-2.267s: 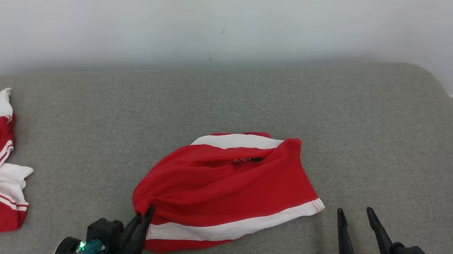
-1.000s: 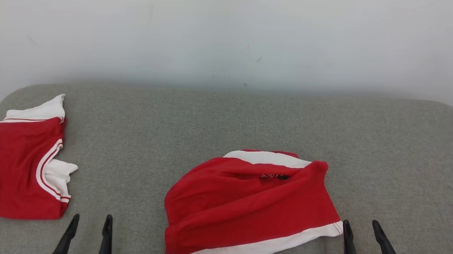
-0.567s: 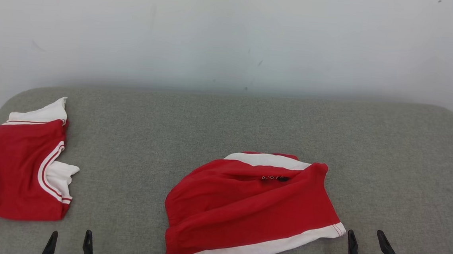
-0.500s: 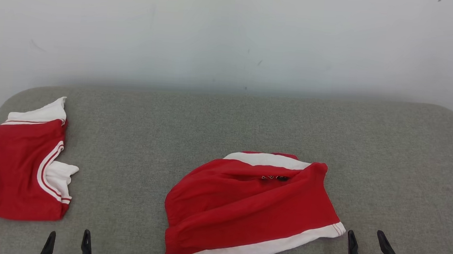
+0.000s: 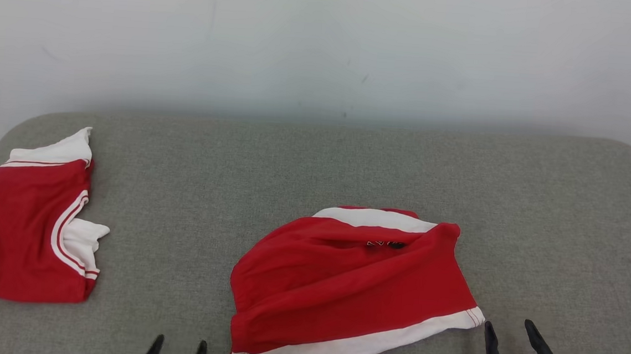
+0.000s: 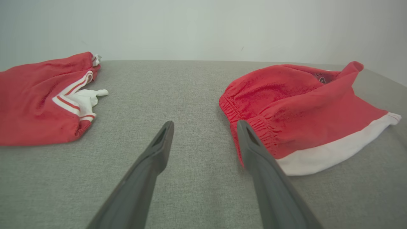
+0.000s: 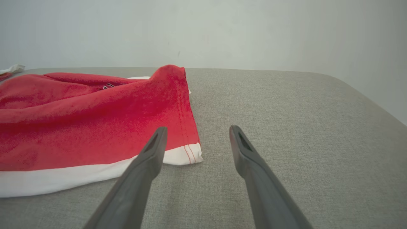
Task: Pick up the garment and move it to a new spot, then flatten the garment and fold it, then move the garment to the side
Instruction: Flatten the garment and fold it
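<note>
The red garment is seen crumpled on the grey cushion; left gripper and right gripper are held spread, empty, beside its near corners

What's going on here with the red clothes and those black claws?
A two-armed robot is tidying clothes on a grey cushion. The red shorts lie rumpled in the middle, and nothing is holding them. The left claw is open beside their elastic waistband. The right claw is open just off their white-trimmed corner. Both seem poised to grab. A second red and white garment lies off to the left.
</note>
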Controlling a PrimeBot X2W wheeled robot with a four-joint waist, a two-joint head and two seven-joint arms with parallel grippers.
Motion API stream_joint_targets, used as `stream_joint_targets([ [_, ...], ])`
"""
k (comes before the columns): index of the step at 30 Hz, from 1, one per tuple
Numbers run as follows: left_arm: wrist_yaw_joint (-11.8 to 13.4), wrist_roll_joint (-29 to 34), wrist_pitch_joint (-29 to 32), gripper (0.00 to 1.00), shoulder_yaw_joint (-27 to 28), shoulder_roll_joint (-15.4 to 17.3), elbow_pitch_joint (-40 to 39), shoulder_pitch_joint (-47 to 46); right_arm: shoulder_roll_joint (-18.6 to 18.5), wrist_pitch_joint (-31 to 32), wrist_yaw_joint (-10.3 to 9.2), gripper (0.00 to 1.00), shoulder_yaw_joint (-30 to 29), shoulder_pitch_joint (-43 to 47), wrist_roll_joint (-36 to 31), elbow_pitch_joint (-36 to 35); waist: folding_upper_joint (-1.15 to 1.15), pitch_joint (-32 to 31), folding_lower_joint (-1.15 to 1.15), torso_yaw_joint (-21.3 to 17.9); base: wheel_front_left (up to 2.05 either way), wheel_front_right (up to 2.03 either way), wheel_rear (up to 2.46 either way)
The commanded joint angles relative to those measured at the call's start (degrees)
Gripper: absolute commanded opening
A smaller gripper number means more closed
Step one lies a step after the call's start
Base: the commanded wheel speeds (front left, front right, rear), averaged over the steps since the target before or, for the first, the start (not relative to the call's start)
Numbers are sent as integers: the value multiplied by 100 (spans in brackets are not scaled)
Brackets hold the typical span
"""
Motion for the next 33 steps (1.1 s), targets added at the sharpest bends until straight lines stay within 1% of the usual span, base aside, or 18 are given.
stream_joint_targets([
  [1, 14, -113, -19, 100, -186, 61, 148, -109, -99, 0, -13, 100, 35, -155, 7, 178, 0, 43, 0, -10, 0, 0, 0],
  [2, 14, -113, -19, 100, -186, 61, 148, -109, -99, 0, -13, 100, 35, -155, 7, 178, 0, 43, 0, -10, 0, 0, 0],
  [4, 13, -174, -19, 100, -498, 68, 387, -177, -169, -1, -13, 100, 109, -315, 37, 461, 0, 84, 0, -15, 0, 0, 0],
  [6, 13, -264, -19, 100, -696, 84, 619, -280, -224, -2, -13, 100, 195, -474, 51, 730, 0, 118, 0, -25, 0, 0, 0],
  [13, 12, -500, -19, 100, -1066, 57, 1271, -758, -327, -1, -13, 100, 390, -1006, 56, 1496, 0, 327, 0, -39, 0, 0, 0],
  [17, 12, -601, -19, 100, -1379, 166, 1592, -1083, -367, -1, -13, 100, 498, -1305, 103, 1781, 0, 471, 0, -41, 0, 0, 0],
  [23, 11, -796, -19, 100, -1756, 275, 1845, -1447, -359, -1, -13, 100, 707, -1622, 142, 2139, 0, 669, 0, -17, 0, 0, 0],
  [24, 11, -834, -19, 60, -1857, 285, 1895, -1494, -363, -1, -13, 69, 736, -1665, 151, 2180, 0, 690, 0, -16, 0, 0, 0],
  [25, 11, -863, -19, 11, -1940, 297, 1937, -1539, -365, -1, -13, 31, 762, -1700, 161, 2221, 0, 714, 0, -17, 0, 0, 0],
  [26, 11, -916, -19, 0, -2020, 316, 1991, -1570, -355, -1, -13, 4, 779, -1726, 188, 2271, 0, 726, 0, -18, 0, 0, 0],
  [27, 11, -966, -19, 0, -2075, 337, 2027, -1601, -343, 0, -13, 0, 798, -1740, 211, 2324, 0, 734, 0, -20, 0, 0, 0],
  [29, 12, -1063, -19, 0, -2111, 355, 2051, -1638, -322, 2, -13, 0, 838, -1771, 247, 2386, 0, 737, 0, -23, 0, 0, 0],
  [33, 12, -1160, -19, 0, -2029, 355, 1796, -1436, -291, -1, -13, 0, 805, -1614, 406, 2083, 0, 675, 0, -13, 0, 0, 0],
])
